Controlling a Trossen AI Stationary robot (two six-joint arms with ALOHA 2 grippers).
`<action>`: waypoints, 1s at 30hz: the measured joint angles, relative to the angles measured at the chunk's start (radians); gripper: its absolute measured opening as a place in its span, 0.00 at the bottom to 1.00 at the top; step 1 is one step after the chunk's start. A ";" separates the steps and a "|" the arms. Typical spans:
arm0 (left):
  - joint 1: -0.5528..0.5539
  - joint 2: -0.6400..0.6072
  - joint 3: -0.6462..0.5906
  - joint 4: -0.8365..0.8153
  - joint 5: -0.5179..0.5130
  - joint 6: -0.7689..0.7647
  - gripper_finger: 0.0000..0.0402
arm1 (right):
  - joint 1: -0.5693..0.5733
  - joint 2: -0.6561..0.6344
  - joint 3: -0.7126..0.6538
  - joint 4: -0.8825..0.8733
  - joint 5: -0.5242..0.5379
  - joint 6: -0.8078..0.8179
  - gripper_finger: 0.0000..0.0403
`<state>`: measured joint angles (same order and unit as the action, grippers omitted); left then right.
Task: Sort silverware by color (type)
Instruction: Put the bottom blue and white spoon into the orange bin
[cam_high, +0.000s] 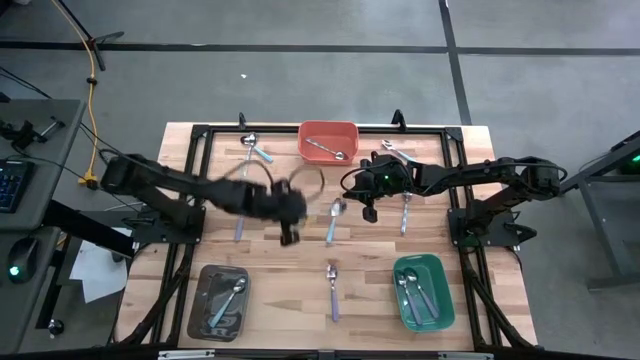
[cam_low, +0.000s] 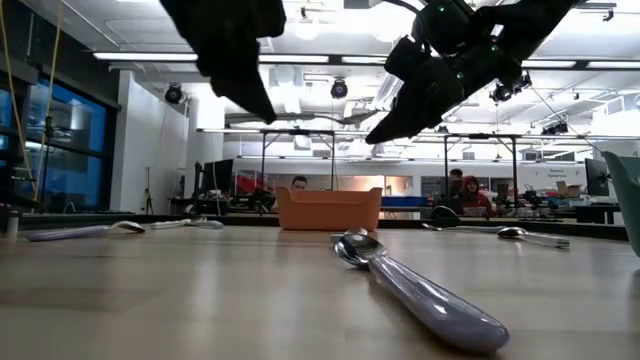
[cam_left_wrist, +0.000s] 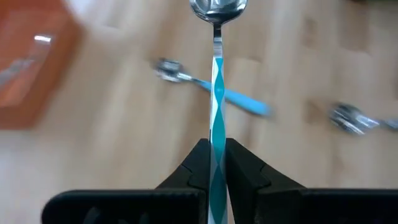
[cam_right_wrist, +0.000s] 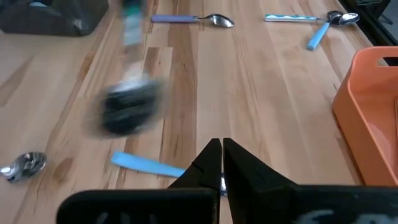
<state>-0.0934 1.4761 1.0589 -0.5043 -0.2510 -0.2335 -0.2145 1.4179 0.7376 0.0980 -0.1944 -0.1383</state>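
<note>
My left gripper (cam_high: 290, 228) hangs over the table's middle, high above the wood in the low view (cam_low: 250, 90), shut on a spoon (cam_left_wrist: 217, 74) with a teal-and-white striped handle and a shiny bowl (cam_left_wrist: 217, 9). My right gripper (cam_high: 368, 208) is to its right, shut and raised (cam_low: 398, 122). It is over the bowl end of a light blue spoon (cam_right_wrist: 146, 165) that lies flat on the table (cam_high: 332, 222). A lavender spoon (cam_high: 332, 290) lies nearer the front edge and is large in the low view (cam_low: 420, 285). My left gripper pinches the striped spoon's handle (cam_left_wrist: 217, 134) between its two fingers. The spoon runs along the fingers, with its bowl out ahead of the tips. It is lifted clear of the table.
An orange tray (cam_high: 328, 140) at the far edge holds a silver spoon. A grey tray (cam_high: 220, 300) is near left and a green tray (cam_high: 422, 290) near right, both with spoons inside. Loose spoons lie far left (cam_high: 252, 146), under the left arm (cam_high: 240, 226) and right of centre (cam_high: 405, 212).
</note>
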 joint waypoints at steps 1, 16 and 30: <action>0.042 -0.010 0.000 0.002 0.006 0.023 0.04 | 0.000 0.000 0.000 -0.001 0.000 0.000 0.00; 0.592 0.121 0.065 0.137 0.295 0.277 0.04 | 0.000 0.000 0.000 0.043 0.000 0.007 0.00; 0.713 0.497 0.381 0.107 0.352 0.392 0.04 | 0.000 0.000 0.000 0.065 0.000 0.008 0.00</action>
<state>0.6194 1.9727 1.4400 -0.3972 0.1006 0.1583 -0.2142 1.4178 0.7376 0.1635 -0.1944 -0.1307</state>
